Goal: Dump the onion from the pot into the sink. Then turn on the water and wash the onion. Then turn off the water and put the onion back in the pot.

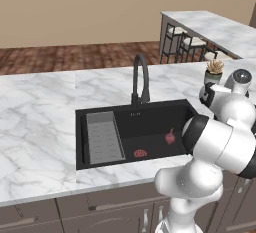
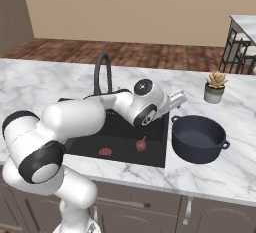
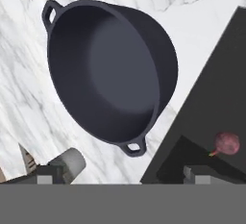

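Onion (image 2: 141, 144): small reddish-purple bulb, pointed tip up, lying on the black floor of the sink (image 2: 150, 155), at about 3 o'clock from the flat red drain disc (image 2: 105, 151), apart from it, near the basin's right wall. Sink: black rectangular recessed basin in the marble counter (image 1: 40, 112), grey ribbed tray insert (image 1: 104, 138) along its left side, black gooseneck faucet (image 1: 141, 79) at 12 o'clock behind it. No stream visible at the spout. Pot (image 2: 198, 138): wide, dark navy-grey, low walls, 2 small side handles, upright on the counter just beside the sink's right rim, interior empty.
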